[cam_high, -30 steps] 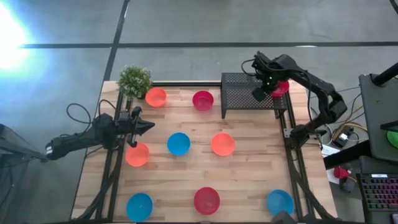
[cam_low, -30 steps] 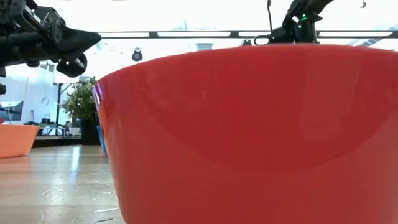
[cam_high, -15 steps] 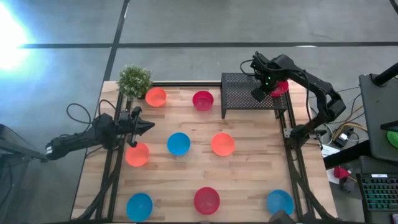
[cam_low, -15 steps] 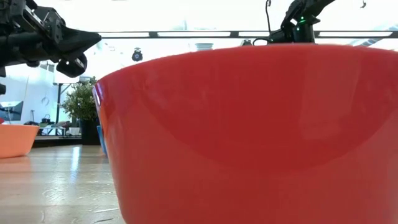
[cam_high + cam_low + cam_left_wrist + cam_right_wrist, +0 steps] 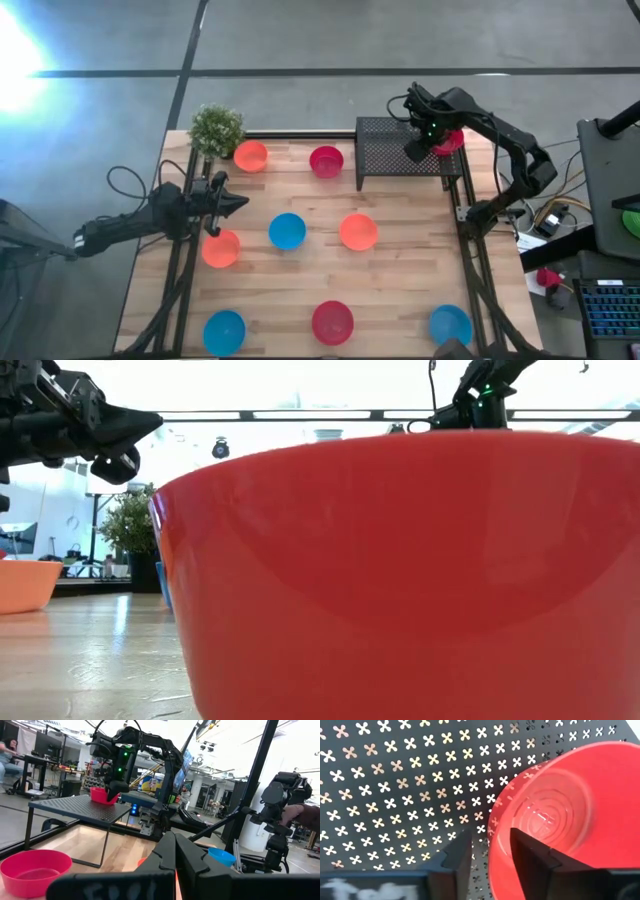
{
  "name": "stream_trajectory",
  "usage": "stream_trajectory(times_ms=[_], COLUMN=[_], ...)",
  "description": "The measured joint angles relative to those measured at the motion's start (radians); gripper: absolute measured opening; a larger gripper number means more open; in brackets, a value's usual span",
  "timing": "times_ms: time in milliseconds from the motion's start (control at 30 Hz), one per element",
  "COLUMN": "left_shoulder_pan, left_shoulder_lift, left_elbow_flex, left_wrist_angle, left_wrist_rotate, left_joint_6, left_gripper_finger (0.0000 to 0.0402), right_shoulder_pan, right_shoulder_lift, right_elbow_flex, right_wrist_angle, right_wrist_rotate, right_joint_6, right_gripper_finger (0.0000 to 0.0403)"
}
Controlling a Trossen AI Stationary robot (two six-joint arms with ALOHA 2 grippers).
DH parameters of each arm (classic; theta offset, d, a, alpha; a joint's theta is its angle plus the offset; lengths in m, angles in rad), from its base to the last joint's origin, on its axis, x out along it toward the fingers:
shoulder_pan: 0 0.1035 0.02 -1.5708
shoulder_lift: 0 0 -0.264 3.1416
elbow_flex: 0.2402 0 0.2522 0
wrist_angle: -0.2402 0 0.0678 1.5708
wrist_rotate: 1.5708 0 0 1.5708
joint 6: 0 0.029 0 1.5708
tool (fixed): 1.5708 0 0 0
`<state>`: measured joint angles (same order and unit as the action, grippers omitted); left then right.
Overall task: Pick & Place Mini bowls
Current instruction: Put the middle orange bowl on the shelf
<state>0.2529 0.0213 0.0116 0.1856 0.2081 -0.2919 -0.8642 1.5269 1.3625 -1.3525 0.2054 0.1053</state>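
1. While the right tool (image 5: 436, 143) hangs over the black perforated stand (image 5: 390, 148) at the counter's (image 5: 400, 290) far right corner, its fingers (image 5: 532, 852) straddle the rim of a red mini bowl (image 5: 450, 141), one inside and one outside, letting it go.
2. That red mini bowl sits at the stand's right end, low over the perforated top; whether it touches cannot be told.
3. The left tool (image 5: 238, 203) waits clenched above the counter's left edge, just beside an orange bowl (image 5: 221, 248).
4. On the counter: an orange bowl (image 5: 251, 155) and a red bowl (image 5: 326, 160) along the far edge, a blue bowl (image 5: 287, 231) and an orange bowl (image 5: 358, 232) mid-counter.
5. Along the near edge lie a blue bowl (image 5: 224, 332), a red bowl (image 5: 332, 322) and a blue bowl (image 5: 450, 325).
6. A small potted plant (image 5: 216, 129) stands at the far left corner.
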Motion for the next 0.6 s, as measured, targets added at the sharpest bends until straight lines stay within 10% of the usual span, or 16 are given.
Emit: stream_trajectory(times_ms=[600], left_shoulder_pan=[0.000], left_shoulder_lift=[0.000], left_elbow_flex=[0.000], left_wrist_angle=[0.000], left_wrist_rotate=[0.000], left_joint_6=[-0.103], left_gripper_finger=[0.0000], right_shoulder_pan=[0.025], right_shoulder_lift=[-0.082], right_elbow_flex=[0.168], right_wrist_angle=[-0.139], right_wrist_rotate=[-0.124], right_joint_6=[0.068], right_gripper_finger=[0.0165])
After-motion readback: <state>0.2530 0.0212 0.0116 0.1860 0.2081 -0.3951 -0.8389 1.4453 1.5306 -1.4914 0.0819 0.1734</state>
